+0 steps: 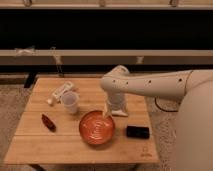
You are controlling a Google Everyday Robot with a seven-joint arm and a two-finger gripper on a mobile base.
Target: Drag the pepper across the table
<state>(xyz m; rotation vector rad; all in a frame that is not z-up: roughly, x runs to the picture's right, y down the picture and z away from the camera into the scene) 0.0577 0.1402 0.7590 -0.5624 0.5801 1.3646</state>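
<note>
- Pepper (48, 122), slim and dark red, lies flat on the wooden table (50, 146), well left of the orange-red bowl (96, 129).
- The gripper (106, 113) hangs over the bowl's far rim; it is spread.
- A pale cup (70, 102), probably plastic, stands behind and left of the bowl.
- A flat black device (137, 132) lies just right of the bowl.
</note>
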